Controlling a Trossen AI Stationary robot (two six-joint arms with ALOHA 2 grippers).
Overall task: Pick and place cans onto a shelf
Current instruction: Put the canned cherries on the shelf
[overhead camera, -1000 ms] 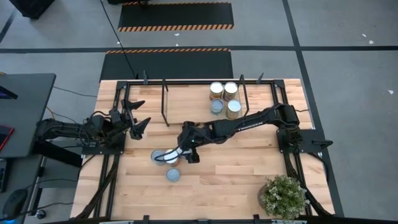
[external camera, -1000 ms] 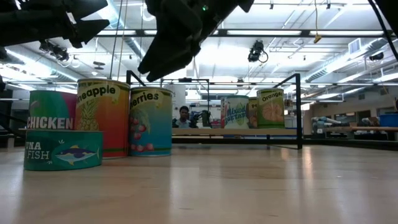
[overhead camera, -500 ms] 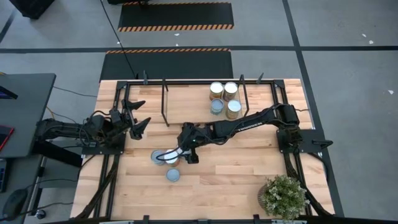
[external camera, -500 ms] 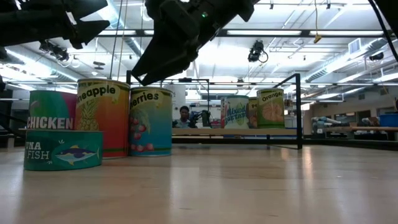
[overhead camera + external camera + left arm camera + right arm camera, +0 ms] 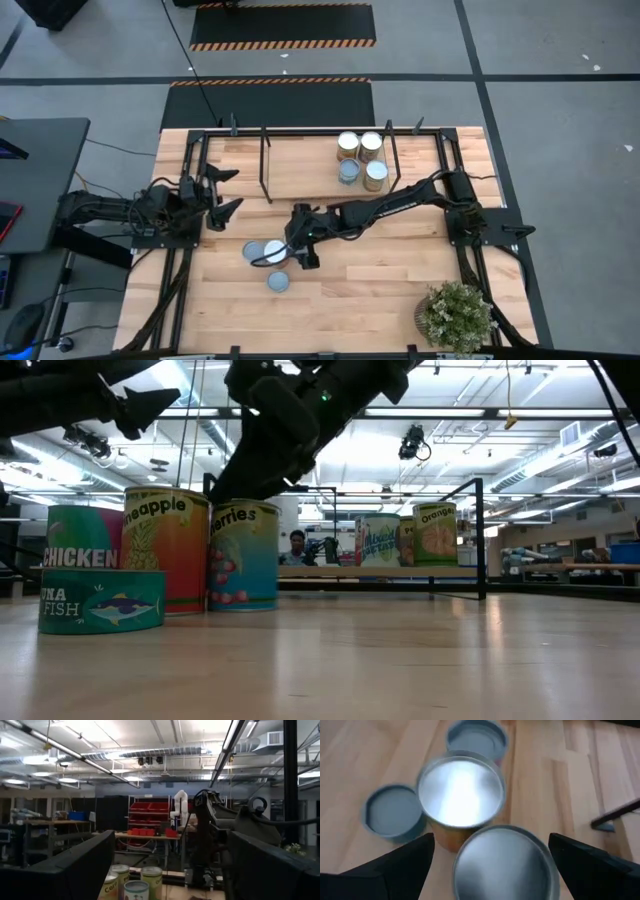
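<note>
Several cans stand on the table near the front left: a berries can (image 5: 242,555), a pineapple can (image 5: 165,550), a chicken can (image 5: 82,540) and a flat tuna can (image 5: 102,600). My right gripper (image 5: 492,870) is open just above the berries can's silver lid (image 5: 502,865), one finger on either side; I see no touch. In the high view my right gripper (image 5: 290,250) hides that can. Several more cans (image 5: 360,158) stand on the shelf (image 5: 300,165). My left gripper (image 5: 224,191) is open and empty at the table's left.
The pineapple can's bright lid (image 5: 460,790) stands close beyond the berries can, with two blue-grey lids (image 5: 392,812) (image 5: 476,737) around it. The shelf's black posts (image 5: 266,165) rise at the back. A potted plant (image 5: 455,315) stands at the front right corner.
My right gripper has gone down and a little toward the table's near edge, from above the cans to just over the berries can, staying open. The cans have not moved.
</note>
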